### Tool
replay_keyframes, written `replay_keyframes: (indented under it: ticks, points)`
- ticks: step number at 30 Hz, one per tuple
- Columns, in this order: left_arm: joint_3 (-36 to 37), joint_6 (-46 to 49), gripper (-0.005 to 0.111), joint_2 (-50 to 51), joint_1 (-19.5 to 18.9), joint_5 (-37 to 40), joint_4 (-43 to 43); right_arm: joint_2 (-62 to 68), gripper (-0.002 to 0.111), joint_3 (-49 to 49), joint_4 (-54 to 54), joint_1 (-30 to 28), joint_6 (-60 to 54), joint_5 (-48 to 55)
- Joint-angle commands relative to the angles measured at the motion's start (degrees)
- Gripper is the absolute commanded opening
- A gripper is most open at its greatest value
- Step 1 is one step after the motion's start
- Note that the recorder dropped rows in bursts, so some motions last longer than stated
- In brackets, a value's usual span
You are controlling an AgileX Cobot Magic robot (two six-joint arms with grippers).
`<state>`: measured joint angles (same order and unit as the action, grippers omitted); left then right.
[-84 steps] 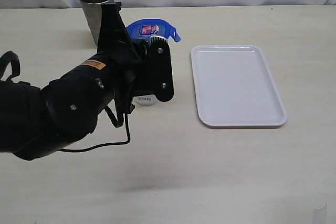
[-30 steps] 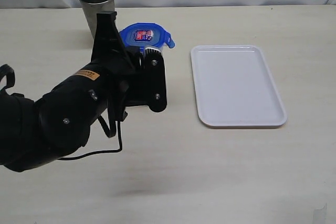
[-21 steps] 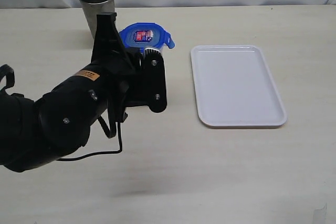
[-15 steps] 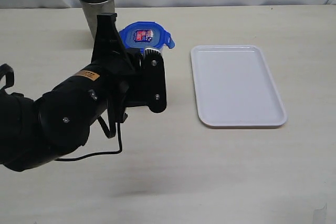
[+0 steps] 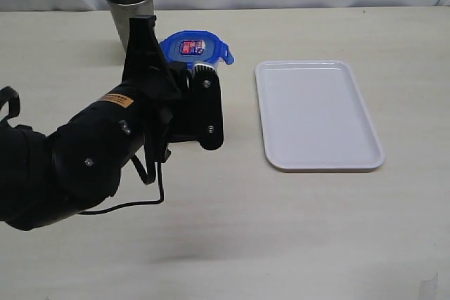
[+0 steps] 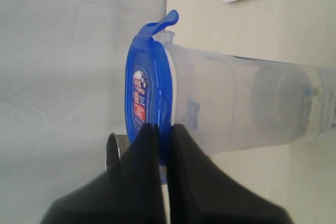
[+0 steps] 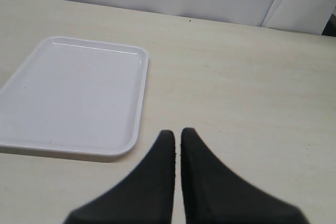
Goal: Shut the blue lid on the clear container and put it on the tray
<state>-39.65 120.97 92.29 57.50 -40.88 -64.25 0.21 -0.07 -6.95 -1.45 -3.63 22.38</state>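
Now pinches the blue lid (image 6: 152,77), atop the clear container (image 6: 247,103), with left gripper (image 6: 163,127); holds right gripper (image 7: 177,134) pressed together near white tray (image 7: 73,93).

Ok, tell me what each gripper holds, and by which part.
The left gripper pinches the blue lid by its rim, lid on the clear container. The right gripper holds nothing.

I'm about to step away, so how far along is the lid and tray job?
Done: the blue lid sits on the clear container, though one flap sticks out. In hand: the left end effector is shut on the lid's rim. Left: snapping flaps, then moving the container onto the white tray.
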Motion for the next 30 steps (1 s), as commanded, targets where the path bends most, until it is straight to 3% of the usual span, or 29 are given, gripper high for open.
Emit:
replay_keyframes:
  ticks: [1,8,20,30]
  points:
    - [0.2,1.7,0.005,-0.5,0.6,-0.7,0.3,-0.2,0.004,0.1,0.2,-0.4,-0.1,0.0]
    - [0.2,1.7,0.03,-0.5,0.6,0.1,0.0,-0.2,0.004,0.1,0.2,-0.4,-0.1,0.0]
    - [0.2,1.7,0.062,-0.5,0.6,0.2,-3.3,-0.2,0.004,0.1,0.2,-0.4,-0.1,0.0]
    - [0.2,1.7,0.065,-0.5,0.6,-5.4,-9.8,-0.2,0.004,0.1,0.2,-0.4,-0.1,0.0]
